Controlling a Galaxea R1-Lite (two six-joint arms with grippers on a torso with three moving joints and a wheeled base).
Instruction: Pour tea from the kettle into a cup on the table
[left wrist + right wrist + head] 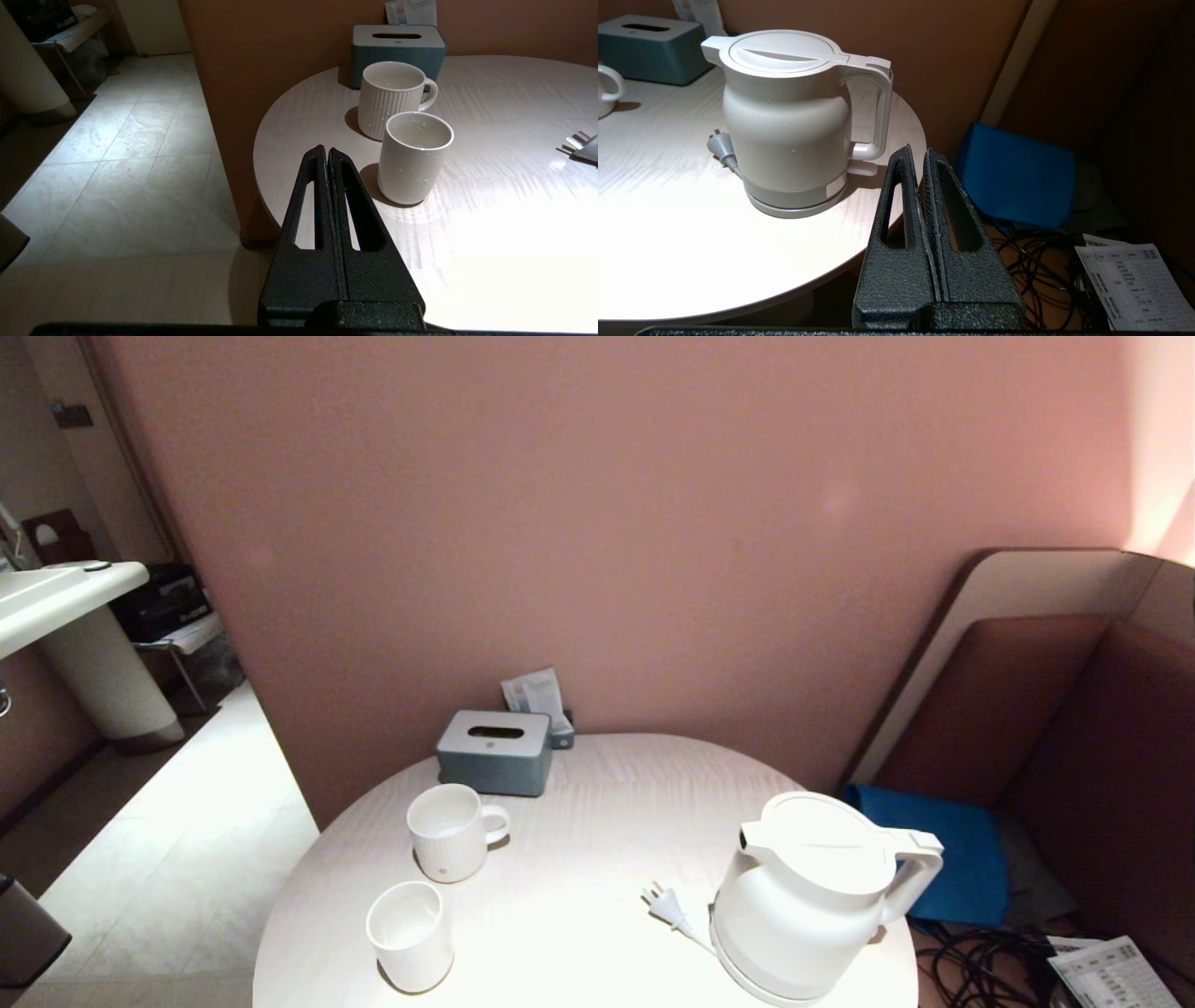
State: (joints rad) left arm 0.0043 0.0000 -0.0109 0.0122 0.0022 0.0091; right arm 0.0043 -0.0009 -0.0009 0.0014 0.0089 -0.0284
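The surface (pixel 579 840), a round white tabletop, fills the lower centre of the head view. The kettle (pixel 808 896) stands upright on its base at the lower right, near the edge, handle toward the right and spout toward the left; its plug (pixel 661 901) lies just beside it. The tissue box (pixel 495 751) sits at the far side of the surface, the ribbed mug (pixel 453 831) nearer, and the cup (pixel 409 933) at the lower left, well apart from the kettle.

Neither arm shows in the head view. The right gripper (pixel 919 156), fingers pressed together and empty, hangs off the edge near the handle. The left gripper (pixel 325 154), likewise pressed together, hangs just short of the cup.

The reach is probably next: the right gripper should spread, close on the middle of the loop handle and lift straight up, clearing the base.
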